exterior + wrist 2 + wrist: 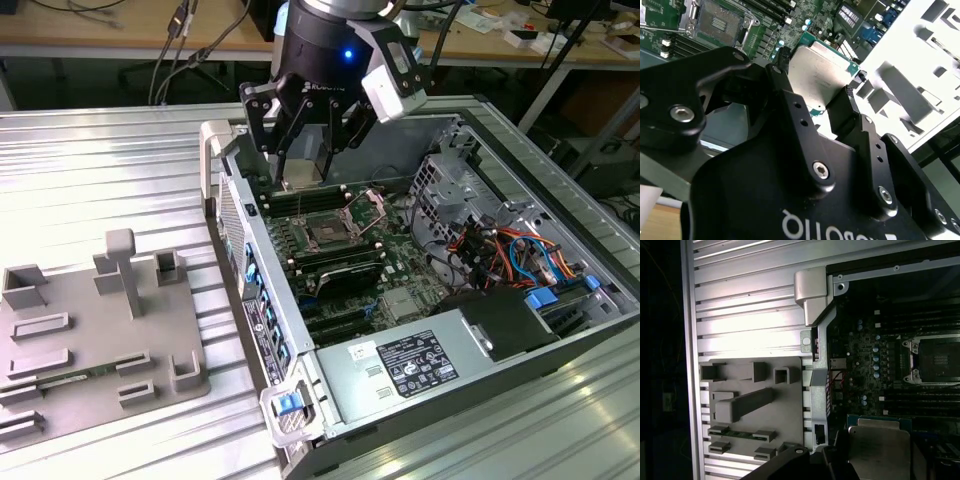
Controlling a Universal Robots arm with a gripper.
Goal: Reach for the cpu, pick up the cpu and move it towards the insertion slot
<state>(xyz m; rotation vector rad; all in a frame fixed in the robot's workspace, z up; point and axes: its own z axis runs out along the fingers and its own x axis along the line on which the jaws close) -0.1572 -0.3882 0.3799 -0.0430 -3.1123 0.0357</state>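
Now the cpu (824, 70) is being carried, clamped in the pincer (812, 82), above and just beside the insertion slot (330, 232); alignment over it is needed.

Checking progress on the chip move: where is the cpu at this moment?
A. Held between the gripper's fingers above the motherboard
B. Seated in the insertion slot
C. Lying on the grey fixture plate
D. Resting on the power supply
A: in the second wrist view the cpu is clamped in the gripper over the green board, while the insertion slot lies open.
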